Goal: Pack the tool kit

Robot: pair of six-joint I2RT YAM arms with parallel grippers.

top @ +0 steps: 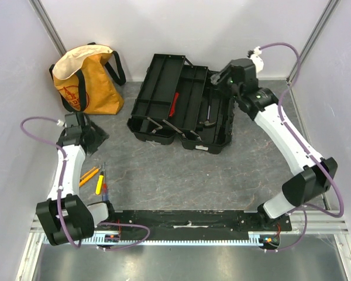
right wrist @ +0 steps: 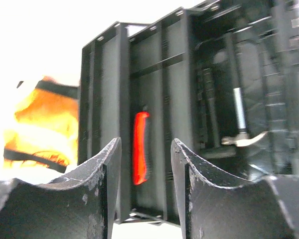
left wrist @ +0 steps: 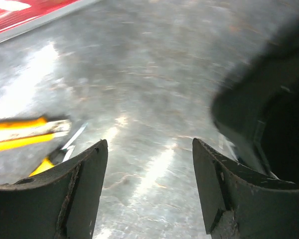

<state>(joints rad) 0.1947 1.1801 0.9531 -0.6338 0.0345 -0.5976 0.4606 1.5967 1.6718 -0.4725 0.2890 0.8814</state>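
Hovering the right gripper (right wrist: 145, 144) partly open and empty above the right end of the tool kit (top: 181, 105), itself sitting open at the middle of the table's (top: 181, 181) far edge, trays fanned out, a hammer (right wrist: 241, 134) lying inside. Poising the left gripper (left wrist: 149, 147) wide open, gripping nothing, low over bare table near the left edge. Probably going next for the yellow-handled tools (top: 96, 178) lying toward the near left corner, close beside that gripper. Lining both fingers (left wrist: 84, 189) across 1 handle, not 2; descending squarely; closing only after centring the handle. Steering clear of the yellow bag (top: 85, 79) in the far left corner.
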